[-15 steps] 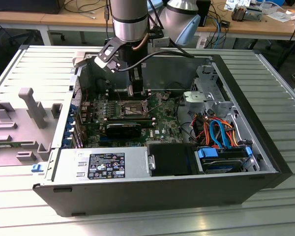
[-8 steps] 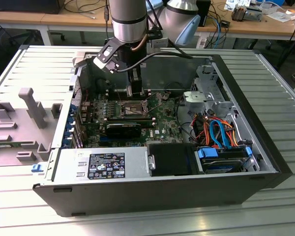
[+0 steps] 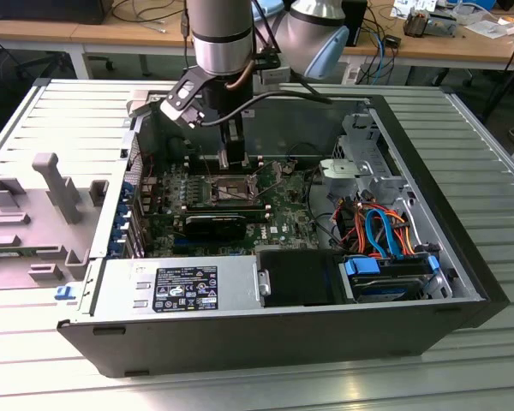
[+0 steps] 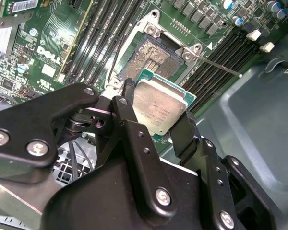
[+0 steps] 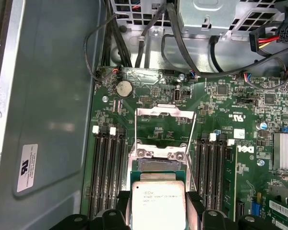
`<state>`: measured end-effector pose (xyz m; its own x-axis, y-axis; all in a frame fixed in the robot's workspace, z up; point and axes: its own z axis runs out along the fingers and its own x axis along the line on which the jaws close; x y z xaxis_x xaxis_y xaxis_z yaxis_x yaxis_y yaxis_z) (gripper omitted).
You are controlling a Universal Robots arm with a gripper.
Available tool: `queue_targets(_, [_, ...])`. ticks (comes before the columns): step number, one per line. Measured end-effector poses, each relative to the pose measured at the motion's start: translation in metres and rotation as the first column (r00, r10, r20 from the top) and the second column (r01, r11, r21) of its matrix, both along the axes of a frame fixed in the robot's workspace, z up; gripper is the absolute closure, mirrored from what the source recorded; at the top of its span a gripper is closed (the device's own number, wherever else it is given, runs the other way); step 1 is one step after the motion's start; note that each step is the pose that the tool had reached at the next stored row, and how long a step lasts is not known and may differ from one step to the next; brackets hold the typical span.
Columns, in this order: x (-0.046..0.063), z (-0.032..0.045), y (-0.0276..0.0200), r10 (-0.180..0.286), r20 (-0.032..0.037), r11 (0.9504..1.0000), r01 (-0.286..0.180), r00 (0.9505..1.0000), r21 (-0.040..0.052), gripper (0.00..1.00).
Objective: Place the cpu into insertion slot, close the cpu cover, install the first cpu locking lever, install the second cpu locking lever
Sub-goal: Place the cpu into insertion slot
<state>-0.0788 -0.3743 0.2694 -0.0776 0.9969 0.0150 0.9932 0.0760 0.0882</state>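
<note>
— where was the gripper [image 3: 231, 163] in the exterior view?
— i had it low inside the open case [image 3: 428, 257], over the insertion slot [image 3: 230, 187].
— second wrist view?
— its fingers [image 4: 185, 136] were clenched on the cpu [image 4: 159, 106], which hung above that slot, apparently not touching.
— first wrist view?
— the cpu cover [image 5: 165, 111] lay flipped open. i judged placing was in hand, and seating called for square alignment.

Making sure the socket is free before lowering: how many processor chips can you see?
1. The chip is clamped in the gripper, close to the open socket, whose visible part shows bare contacts. The socket's near edge is hidden behind the chip.
</note>
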Motion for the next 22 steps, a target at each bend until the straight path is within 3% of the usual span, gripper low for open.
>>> queue_targets(6, [-0.0038, -0.0007, 0.0023, -0.019, -0.0001, 0.9998, 0.019, 0.9998, -0.0003, 0.45])
queue_targets(10, [-0.0046, -0.0053, 0.0025, -0.022, 0.0000, 0.9997, 0.022, 0.9997, -0.0003, 0.45])
queue_targets(22, [-0.0048, -0.0077, 0.0025, -0.022, 0.0000, 0.9997, 0.022, 0.9997, -0.0003, 0.45])
